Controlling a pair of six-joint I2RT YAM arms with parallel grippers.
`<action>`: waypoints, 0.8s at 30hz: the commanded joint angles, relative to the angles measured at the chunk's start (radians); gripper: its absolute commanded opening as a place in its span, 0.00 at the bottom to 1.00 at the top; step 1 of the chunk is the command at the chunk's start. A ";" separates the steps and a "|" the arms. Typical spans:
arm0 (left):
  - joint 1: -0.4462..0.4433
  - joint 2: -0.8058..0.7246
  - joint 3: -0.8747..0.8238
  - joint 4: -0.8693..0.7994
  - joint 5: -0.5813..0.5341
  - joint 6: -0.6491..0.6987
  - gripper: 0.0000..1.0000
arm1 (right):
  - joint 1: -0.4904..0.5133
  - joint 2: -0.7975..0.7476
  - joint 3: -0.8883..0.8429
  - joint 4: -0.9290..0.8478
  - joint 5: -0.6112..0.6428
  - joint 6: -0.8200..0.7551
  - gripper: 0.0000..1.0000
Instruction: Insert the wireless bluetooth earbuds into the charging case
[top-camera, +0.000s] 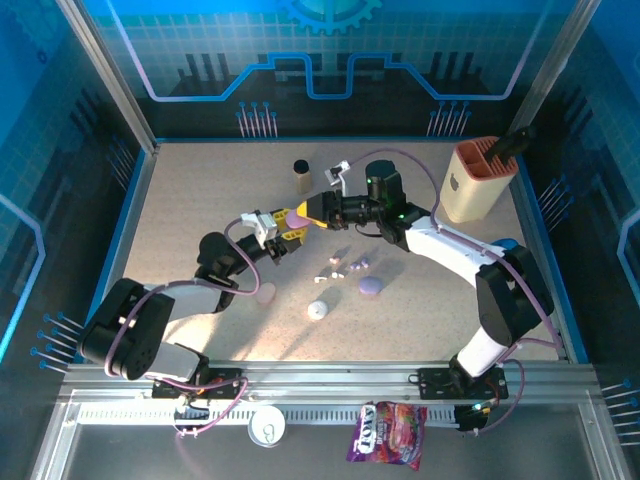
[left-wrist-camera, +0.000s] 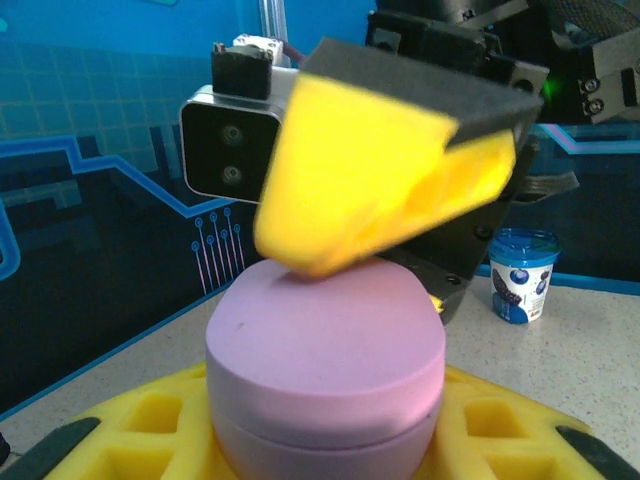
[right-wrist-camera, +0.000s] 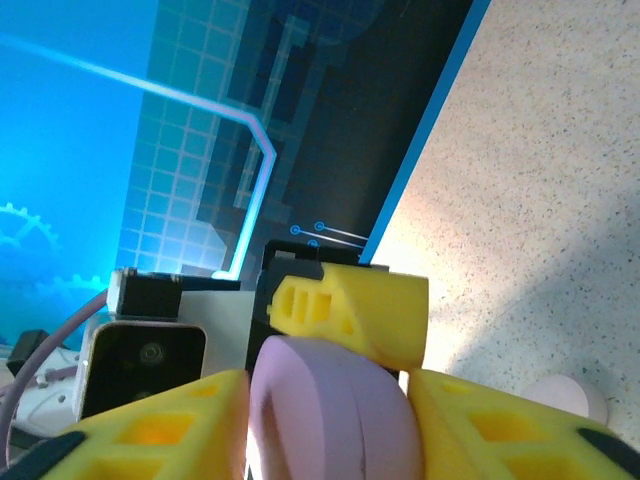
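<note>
The left gripper (top-camera: 283, 226) has a purple charging case (left-wrist-camera: 325, 340) pinched between its yellow fingers (left-wrist-camera: 150, 425), held up off the table with the lid on top and closed. The right gripper (top-camera: 312, 208) has its fingers right at that same case. From the left wrist, one yellow fingertip (left-wrist-camera: 300, 255) touches the top of the lid. From the right wrist, the case sits between the right gripper's two fingers, but I can't tell if they're actually squeezing it.

The wireless bluetooth earbuds (top-camera: 322, 277) lie loose on the speckled table (top-camera: 200, 200), a little scatter of white, pinkish and purple bits just in front of the two grippers. Near them sit another purple case (top-camera: 370, 287), a white round case (top-camera: 318, 309) and a pale pink one (top-camera: 265, 293). Over by the right wall stands a tan holder (top-camera: 478, 180), and a blueberry yoghurt cup (left-wrist-camera: 522, 275) stands near that side too.
</note>
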 joint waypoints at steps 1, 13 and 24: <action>-0.007 0.023 0.025 0.029 -0.032 -0.003 0.35 | 0.011 0.006 -0.015 0.028 -0.010 0.012 0.35; -0.008 -0.051 0.039 -0.202 -0.036 0.031 0.85 | -0.070 -0.015 -0.107 0.048 0.114 -0.005 0.23; -0.104 -0.244 0.047 -0.766 -0.244 0.151 0.99 | -0.235 0.079 -0.208 -0.074 0.340 -0.187 0.22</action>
